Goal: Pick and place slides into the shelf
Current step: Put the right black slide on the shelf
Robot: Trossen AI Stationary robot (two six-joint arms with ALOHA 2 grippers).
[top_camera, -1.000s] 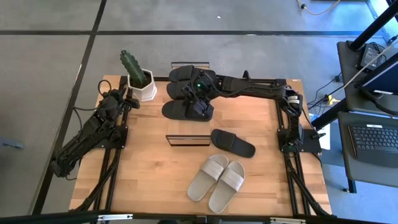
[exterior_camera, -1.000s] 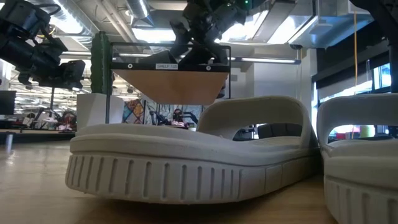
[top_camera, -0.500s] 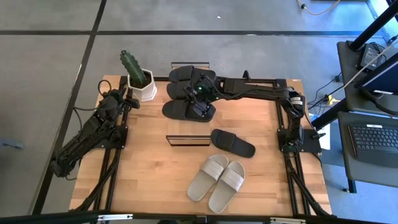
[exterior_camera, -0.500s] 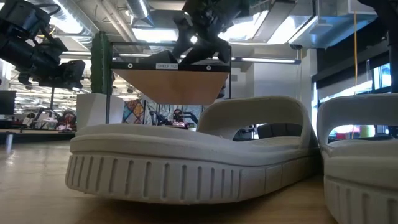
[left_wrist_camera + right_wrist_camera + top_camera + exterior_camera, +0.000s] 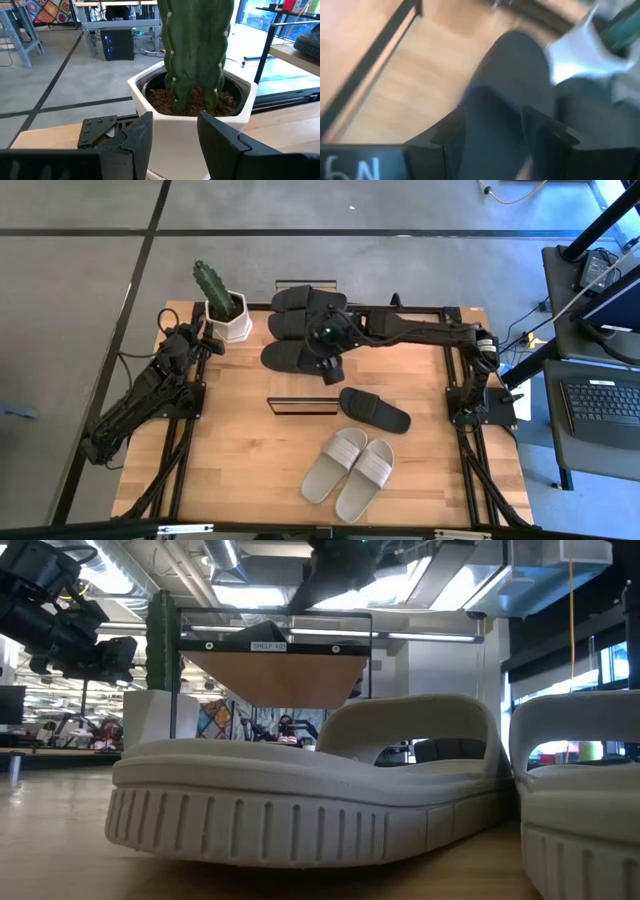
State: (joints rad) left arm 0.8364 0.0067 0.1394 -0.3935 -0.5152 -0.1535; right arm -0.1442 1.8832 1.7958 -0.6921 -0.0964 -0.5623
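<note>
Slides: three black ones point(image 5: 296, 356) lie beside the cactus pot point(image 5: 230, 320), where the right gripper point(image 5: 328, 368), jaws apart and empty, has just lifted off the nearest, leaving the shelf point(image 5: 302, 404) unfilled.

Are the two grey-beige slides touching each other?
Touching. The high view shows the grey-beige slides lying side by side near the table's front edge, inner edges pressed together with no wood visible between them along the middle.

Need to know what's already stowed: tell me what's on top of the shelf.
Three black slides lie side by side on the shelf, with the right gripper over the nearest one. The plank top is still bare along the front, and anything under it cannot be seen.
</note>
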